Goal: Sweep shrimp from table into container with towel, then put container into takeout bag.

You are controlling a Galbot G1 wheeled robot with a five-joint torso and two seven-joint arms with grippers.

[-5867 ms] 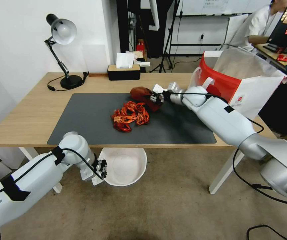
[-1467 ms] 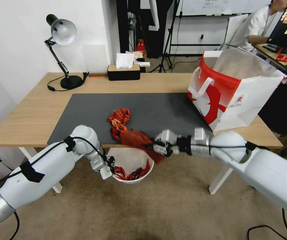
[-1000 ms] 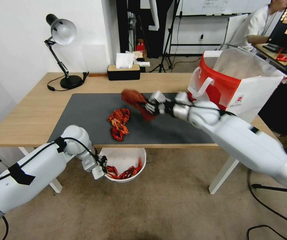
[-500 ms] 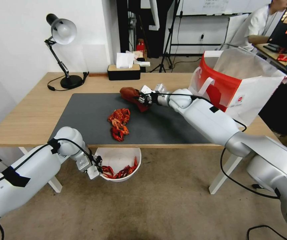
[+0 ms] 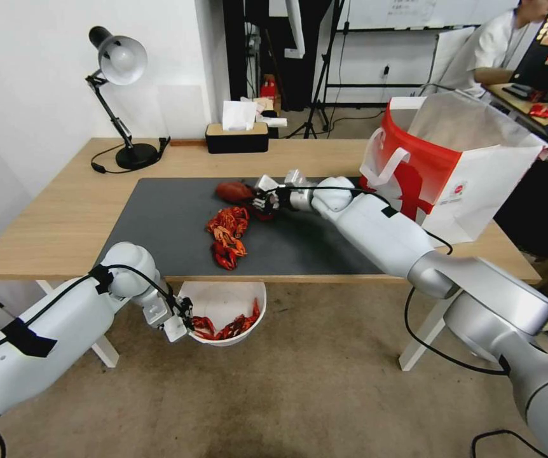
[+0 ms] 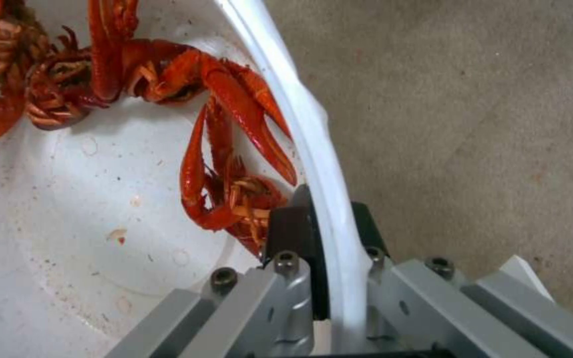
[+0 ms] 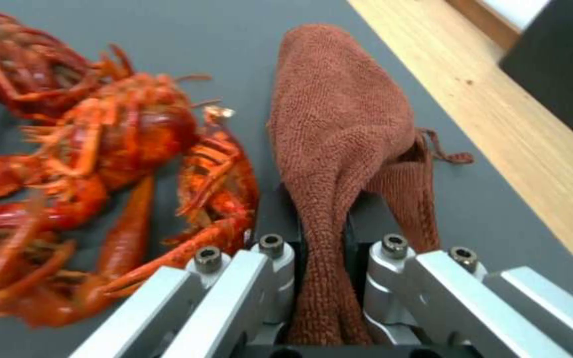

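Half swept: some shrimp [image 5: 226, 327] in bowl [image 5: 248, 299], heap [image 5: 227, 232] left on worktop [image 5: 64, 216]. Right gripper [image 5: 262, 198] clamping towel [image 5: 236, 191] at heap's 12 o'clock; left gripper [image 5: 185, 316] pinching bowl rim. Bag [image 5: 452, 172] still unfilled.

- Table [image 5: 51, 222]: light wood, white legs.
- Dark grey mat [image 5: 159, 216] on its middle.
- On mat: shrimp [image 5: 226, 234] in a heap, towel [image 5: 234, 189] just behind them.
- Back edge: desk lamp [image 5: 121, 95], tissue box [image 5: 236, 137].
- Right end: takeout bag [image 5: 458, 172], upright.
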